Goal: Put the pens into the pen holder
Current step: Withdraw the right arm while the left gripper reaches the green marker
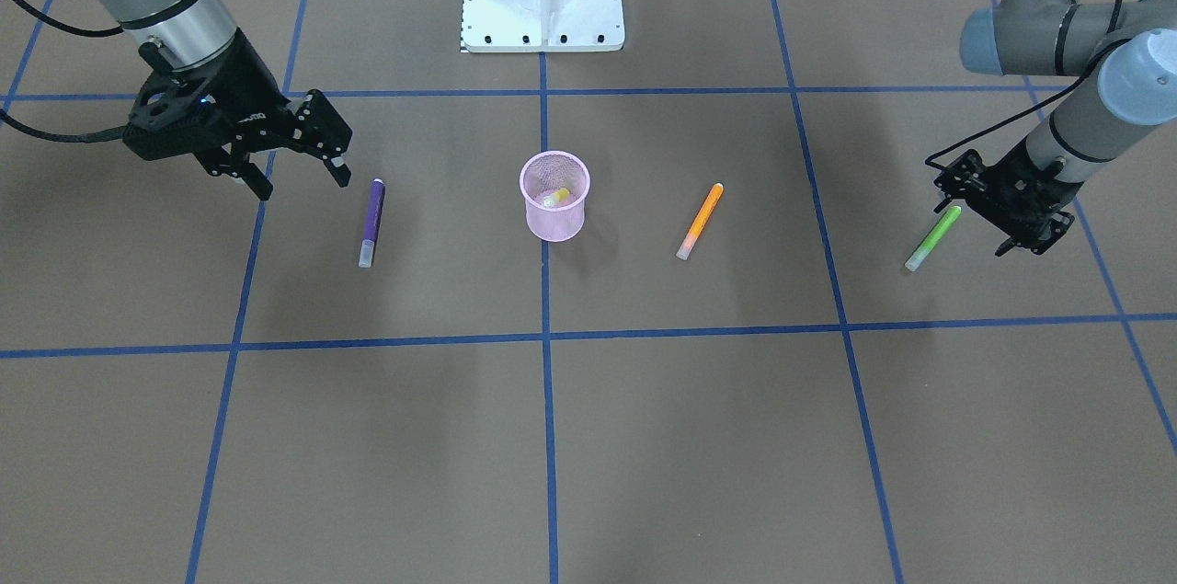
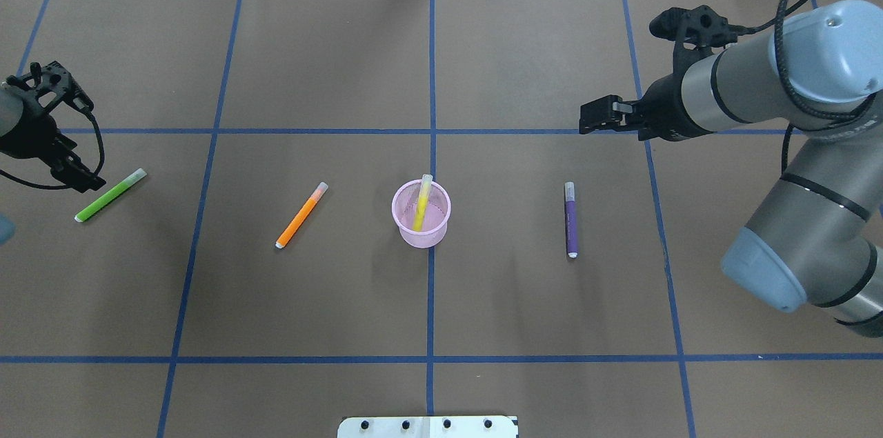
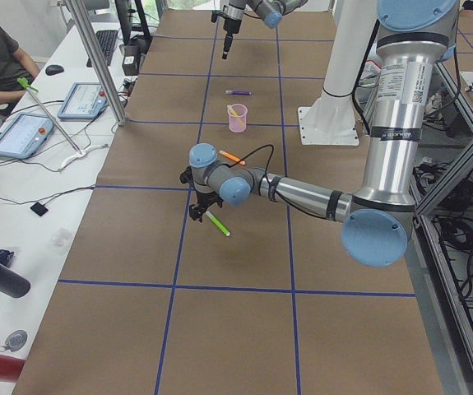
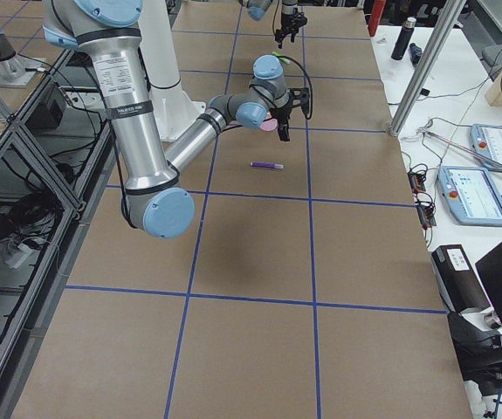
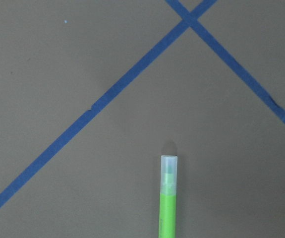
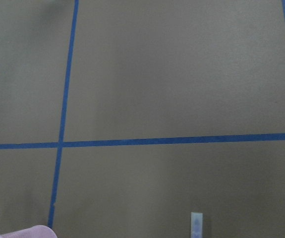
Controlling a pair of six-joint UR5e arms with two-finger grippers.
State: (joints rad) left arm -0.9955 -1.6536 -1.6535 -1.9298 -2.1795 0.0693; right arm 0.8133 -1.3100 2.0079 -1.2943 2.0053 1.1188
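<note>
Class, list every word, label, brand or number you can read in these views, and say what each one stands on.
No text is clear enough to quote.
White lettering on the right hand, front-facing view: too blurred to read.
White label on the left arm: too small to read.
Printed band on the right arm: too small to read.
Purple pen and pen holder: no print that can be read.

A robotics lab: teach pendants (image 3: 80,100) on a side bench (image 3: 22,193), blue-taped grid table (image 2: 310,45).
</note>
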